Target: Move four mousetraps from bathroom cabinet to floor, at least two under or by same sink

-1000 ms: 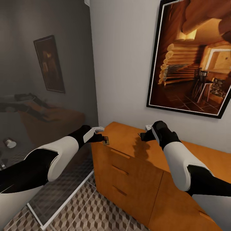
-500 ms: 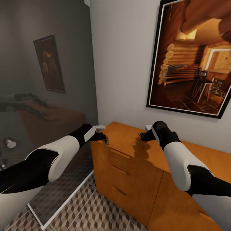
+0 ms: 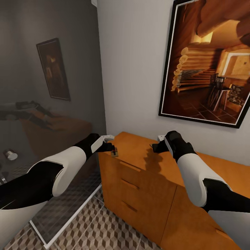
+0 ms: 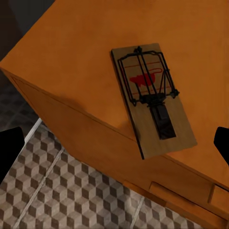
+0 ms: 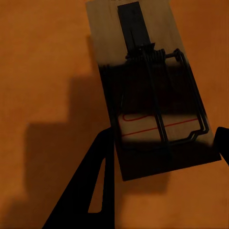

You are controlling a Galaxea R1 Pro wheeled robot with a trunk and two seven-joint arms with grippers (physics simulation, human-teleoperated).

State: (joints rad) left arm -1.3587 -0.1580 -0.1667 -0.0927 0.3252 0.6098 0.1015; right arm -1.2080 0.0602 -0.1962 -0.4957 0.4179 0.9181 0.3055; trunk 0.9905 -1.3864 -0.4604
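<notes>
We find the left gripper [image 4: 114,143] spread wide, a mousetrap [image 4: 152,98] lying between its jaws at the cabinet [image 4: 71,57] corner. The right gripper [image 5: 162,157] holds a second mousetrap [image 5: 148,90]

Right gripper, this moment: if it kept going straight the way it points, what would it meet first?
Most likely the cabinet top: it lies ahead, beyond the mousetrap held between the right gripper's fingers. How far off it is cannot be told.
</notes>
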